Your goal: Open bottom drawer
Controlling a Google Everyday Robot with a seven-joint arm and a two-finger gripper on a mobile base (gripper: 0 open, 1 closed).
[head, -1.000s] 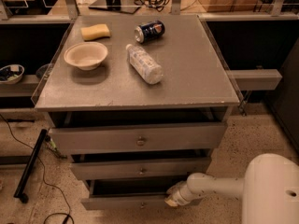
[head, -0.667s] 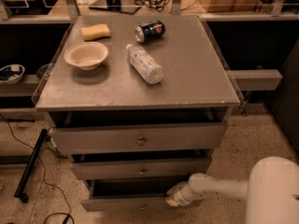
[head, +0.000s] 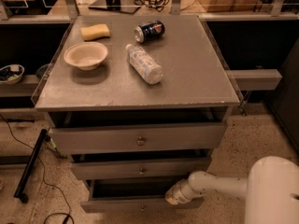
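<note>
The bottom drawer is the narrowest grey front, lowest of three, pulled a little out, with a dark gap above it. Its small knob shows at the frame's lower edge. My gripper is at the end of the white arm that comes in from the lower right. It sits against the drawer's upper right edge. The mid-width drawer and the widest drawer are above it.
On the cabinet's grey top lie a clear plastic bottle and a blue can on their sides, a pale bowl and a yellow sponge. A black cable and bar lie on the floor at left.
The view and arm have barely shifted. The gripper stays at the bottom drawer's right edge.
</note>
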